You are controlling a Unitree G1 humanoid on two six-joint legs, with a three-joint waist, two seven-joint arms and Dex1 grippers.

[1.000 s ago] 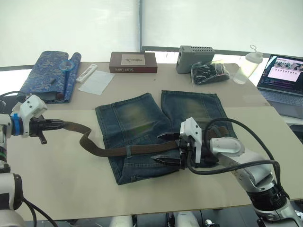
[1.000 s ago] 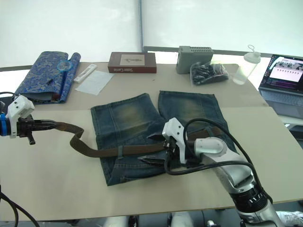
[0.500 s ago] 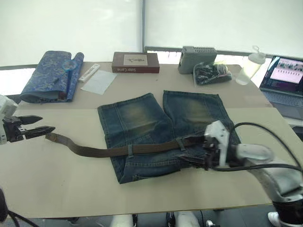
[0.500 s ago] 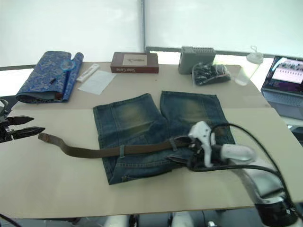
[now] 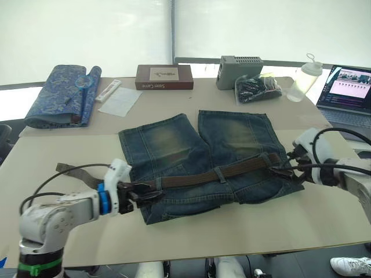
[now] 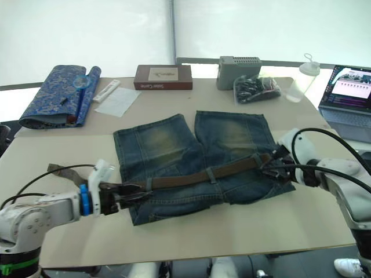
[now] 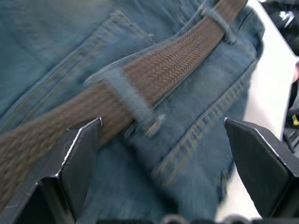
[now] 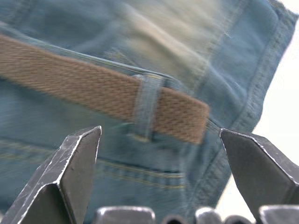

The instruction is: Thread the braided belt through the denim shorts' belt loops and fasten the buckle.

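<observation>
Our left gripper point(image 7: 159, 140) hangs wide open over the braided belt point(image 5: 197, 175), just above a belt loop point(image 7: 124, 95); the right gripper point(image 8: 159, 140) gapes likewise. The belt looks limp and grippy along the denim shorts point(image 5: 174, 145); we'd pinch its flat width.

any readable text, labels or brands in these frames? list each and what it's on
"Sister Carrie": spine of the brown book, as best I can read it; the lettering is small.
Book cover: a pale panel with marks, too small to read.
Laptop screen: rows of content, too small to read.
White sheet and white stick-shaped item: no legible print.
Grey box, bottle, denim shorts, braided belt: no text visible.
</observation>
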